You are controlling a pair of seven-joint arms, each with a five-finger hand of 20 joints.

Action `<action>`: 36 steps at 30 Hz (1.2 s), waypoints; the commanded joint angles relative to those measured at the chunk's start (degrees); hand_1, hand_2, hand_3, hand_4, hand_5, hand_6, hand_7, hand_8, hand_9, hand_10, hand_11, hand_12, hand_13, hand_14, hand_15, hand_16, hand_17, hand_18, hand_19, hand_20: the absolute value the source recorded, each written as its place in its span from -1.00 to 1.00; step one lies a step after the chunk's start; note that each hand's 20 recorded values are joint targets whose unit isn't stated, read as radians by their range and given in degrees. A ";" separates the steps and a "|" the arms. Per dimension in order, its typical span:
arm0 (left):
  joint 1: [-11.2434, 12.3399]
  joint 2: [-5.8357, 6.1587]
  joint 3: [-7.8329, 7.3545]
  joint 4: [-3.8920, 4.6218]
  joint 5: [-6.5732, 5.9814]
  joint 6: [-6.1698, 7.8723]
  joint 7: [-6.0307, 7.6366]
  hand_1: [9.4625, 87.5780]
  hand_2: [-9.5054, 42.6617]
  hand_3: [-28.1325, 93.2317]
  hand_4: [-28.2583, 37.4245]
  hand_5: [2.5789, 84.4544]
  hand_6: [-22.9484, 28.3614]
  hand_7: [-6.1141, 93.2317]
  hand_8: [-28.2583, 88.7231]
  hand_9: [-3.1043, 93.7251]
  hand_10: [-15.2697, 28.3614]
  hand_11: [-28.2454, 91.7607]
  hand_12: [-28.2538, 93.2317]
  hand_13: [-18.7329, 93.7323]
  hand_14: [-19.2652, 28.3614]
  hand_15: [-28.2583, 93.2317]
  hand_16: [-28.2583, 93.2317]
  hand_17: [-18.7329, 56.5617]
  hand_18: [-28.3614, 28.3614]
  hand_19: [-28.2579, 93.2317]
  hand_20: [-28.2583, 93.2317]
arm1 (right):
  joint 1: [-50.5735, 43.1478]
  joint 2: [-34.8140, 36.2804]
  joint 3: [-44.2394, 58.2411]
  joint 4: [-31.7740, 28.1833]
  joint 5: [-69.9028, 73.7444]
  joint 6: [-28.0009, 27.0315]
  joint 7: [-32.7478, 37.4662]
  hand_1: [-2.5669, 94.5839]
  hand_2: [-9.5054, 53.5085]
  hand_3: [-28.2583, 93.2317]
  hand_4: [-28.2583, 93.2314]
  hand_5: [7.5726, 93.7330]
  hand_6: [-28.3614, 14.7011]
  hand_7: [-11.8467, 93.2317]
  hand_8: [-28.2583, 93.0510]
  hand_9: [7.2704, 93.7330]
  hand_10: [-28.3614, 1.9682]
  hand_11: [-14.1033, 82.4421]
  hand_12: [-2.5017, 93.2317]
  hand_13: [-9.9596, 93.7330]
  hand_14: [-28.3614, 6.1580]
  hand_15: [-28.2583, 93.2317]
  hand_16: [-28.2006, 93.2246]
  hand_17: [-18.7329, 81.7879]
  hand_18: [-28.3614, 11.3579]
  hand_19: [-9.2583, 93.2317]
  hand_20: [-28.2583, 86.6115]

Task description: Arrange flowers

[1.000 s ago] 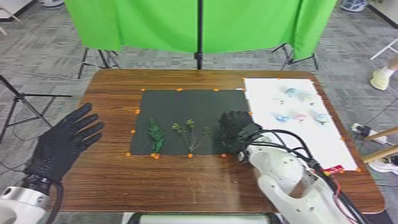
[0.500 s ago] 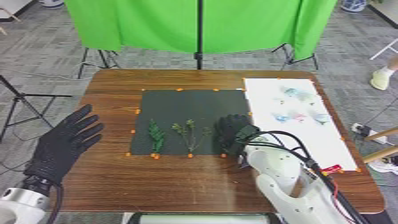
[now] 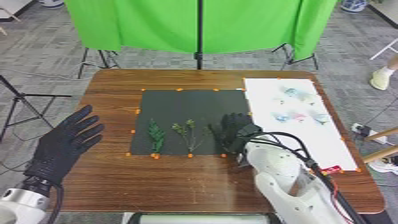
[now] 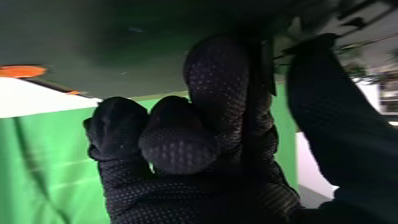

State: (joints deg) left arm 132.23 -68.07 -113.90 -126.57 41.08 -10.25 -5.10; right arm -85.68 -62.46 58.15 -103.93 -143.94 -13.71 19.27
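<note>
Left robot hand point(image 3: 67, 142): wide, fingers straight and spread, holding nothing, above the left edge of the worktop point(image 3: 115, 182). A black tripod point(image 3: 19, 96) stands on the floor further left and ahead of it.

To the right of this hand, a dark mat point(image 3: 191, 106) lies on the worktop, orange pieces point(image 3: 179, 89) along its edges. On the mat, nearer the left hand, lies a dense green sprig point(image 3: 156, 136). Next is a thin branched sprig point(image 3: 189, 134), between the dense one and the right robot hand point(image 3: 235, 131). The right hand is low over the mat's right part, narrow; whether it is holding anything, I cannot tell. The right wrist view shows blurred greenery just beside it.

To the right of the right hand lies a white sheet point(image 3: 266, 95), with pale blue and pink flowers point(image 3: 300, 118) ahead and to the right of that hand. A red item point(image 3: 331, 170) is right of the same hand and nearer the robot. Green cloth point(image 3: 147, 30) hangs beyond the worktop, well ahead of both hands.
</note>
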 commanded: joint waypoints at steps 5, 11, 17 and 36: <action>0.68 -0.28 0.00 0.25 -0.07 -0.29 -0.33 -0.61 -0.73 0.62 -0.97 -0.44 -0.04 -0.46 -0.72 -0.48 0.16 -0.19 -0.28 -0.38 0.37 -0.05 -0.55 -0.81 0.66 0.10 -0.42 | -0.08 -1.54 2.55 -2.35 2.90 0.77 3.47 -0.53 -0.89 0.82 -0.97 0.38 0.07 0.69 -0.98 0.94 0.37 0.21 -0.30 0.79 0.38 0.73 0.03 0.29 -0.67 1.00 0.41; 0.97 -0.35 0.00 0.07 -0.03 -0.10 0.08 -0.61 -0.73 0.62 -0.97 -0.44 -0.04 -0.46 -0.72 -0.48 0.16 -0.19 -0.28 -0.38 0.37 -0.06 -0.55 -0.81 0.66 0.10 -0.42 | -0.03 -0.68 4.53 -3.79 4.27 -2.57 4.47 -0.62 -0.69 0.81 -0.95 0.39 0.05 0.67 -0.96 0.96 0.34 0.19 -0.29 0.79 0.35 0.73 0.03 0.30 -0.69 1.00 0.43; 1.44 -0.40 -0.12 -0.06 -0.05 0.01 0.58 -0.61 -0.72 0.62 -0.97 -0.44 -0.05 -0.46 -0.72 -0.48 0.16 -0.19 -0.28 -0.38 0.36 -0.05 -0.55 -0.81 0.66 0.10 -0.42 | -0.38 2.68 5.23 -4.87 -1.49 -7.88 1.16 -0.48 -0.73 0.90 -0.89 0.32 0.03 0.65 -0.86 0.83 0.27 0.27 -0.27 0.70 0.26 0.76 0.04 0.20 -0.69 1.00 0.40; 1.07 -0.59 -0.24 -0.04 0.22 -0.14 0.37 -0.61 -0.73 0.63 -0.97 -0.44 -0.05 -0.46 -0.72 -0.48 0.15 -0.19 -0.28 -0.38 0.37 -0.05 -0.55 -0.81 0.66 0.11 -0.42 | -3.16 7.80 3.36 -8.09 -8.27 -12.65 -6.30 -0.23 -1.00 0.80 -1.00 0.14 0.09 0.68 -0.49 0.61 0.32 0.46 -0.22 0.59 0.30 0.80 0.04 0.08 -0.63 0.99 0.30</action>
State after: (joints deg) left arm 132.85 -68.18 -114.04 -126.66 41.13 -10.26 -4.50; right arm -87.10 -54.70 62.01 -110.87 -150.79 -24.96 14.21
